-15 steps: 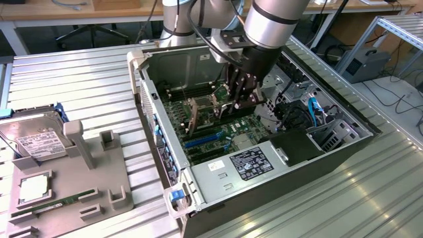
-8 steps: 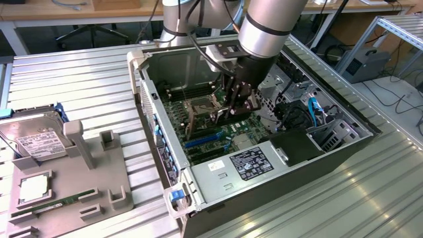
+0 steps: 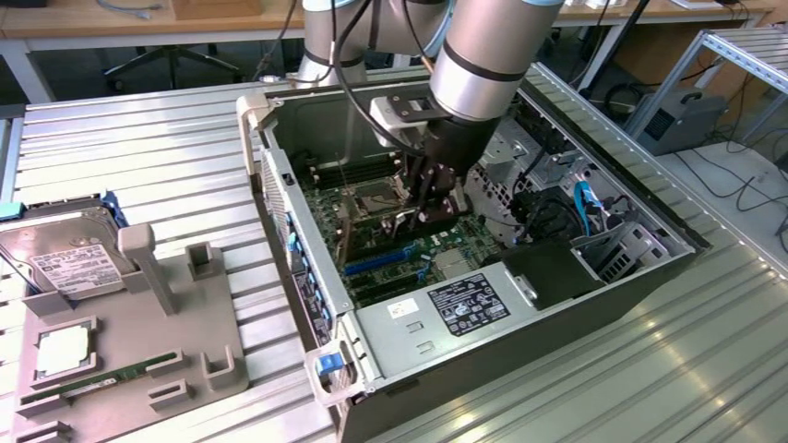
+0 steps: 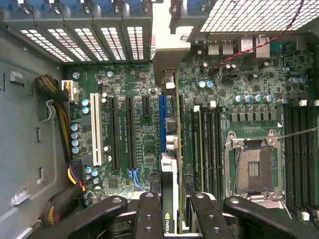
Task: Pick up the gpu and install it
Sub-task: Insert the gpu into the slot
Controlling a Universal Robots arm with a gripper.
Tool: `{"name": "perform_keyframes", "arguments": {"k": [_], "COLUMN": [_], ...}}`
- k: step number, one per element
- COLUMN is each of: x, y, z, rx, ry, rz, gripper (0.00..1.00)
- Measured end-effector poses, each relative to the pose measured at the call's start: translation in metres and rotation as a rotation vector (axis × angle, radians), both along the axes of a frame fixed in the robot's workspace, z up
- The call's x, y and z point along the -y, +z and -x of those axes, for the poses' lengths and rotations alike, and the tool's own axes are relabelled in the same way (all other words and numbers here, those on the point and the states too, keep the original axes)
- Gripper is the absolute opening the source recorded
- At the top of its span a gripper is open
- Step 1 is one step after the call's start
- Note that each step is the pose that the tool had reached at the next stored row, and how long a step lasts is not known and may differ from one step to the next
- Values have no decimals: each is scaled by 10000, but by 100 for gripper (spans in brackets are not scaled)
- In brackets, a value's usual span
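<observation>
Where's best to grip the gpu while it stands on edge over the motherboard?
Its upper edge, from straight above, a finger on each flat face. The gpu is thin and stands on edge over the motherboard, so the gripper pinching across its thickness, as now, leaves the edge facing the slots free.

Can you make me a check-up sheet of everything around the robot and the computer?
Surface: ribbed metal table with an open computer case lying on it.
Job's things: gpu on edge inside the case, over the motherboard slots; cannot tell if it is seated.
Clutter: grey holder with a hard drive, processor chip and memory stick.
Grippers: end effector closed on the gpu.
Cables: blue cable and a yellow and black bundle inside the case.
Surroundings: wooden desk, chair base, metal rack.
</observation>
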State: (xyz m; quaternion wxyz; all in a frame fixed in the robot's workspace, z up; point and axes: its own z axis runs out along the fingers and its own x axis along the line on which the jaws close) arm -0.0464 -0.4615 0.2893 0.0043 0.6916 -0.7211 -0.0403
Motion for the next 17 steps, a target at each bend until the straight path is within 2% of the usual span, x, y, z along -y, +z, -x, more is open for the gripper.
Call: {"name": "perform_keyframes", "arguments": {"k": [3, 8, 17], "x": [33, 49, 51], "y": [-13, -24, -56], "z": [15, 50, 176], "rx": [1, 1, 1], "ry": [0, 0, 0], "rz": [-3, -3, 6], "gripper": [27, 27, 27]}}
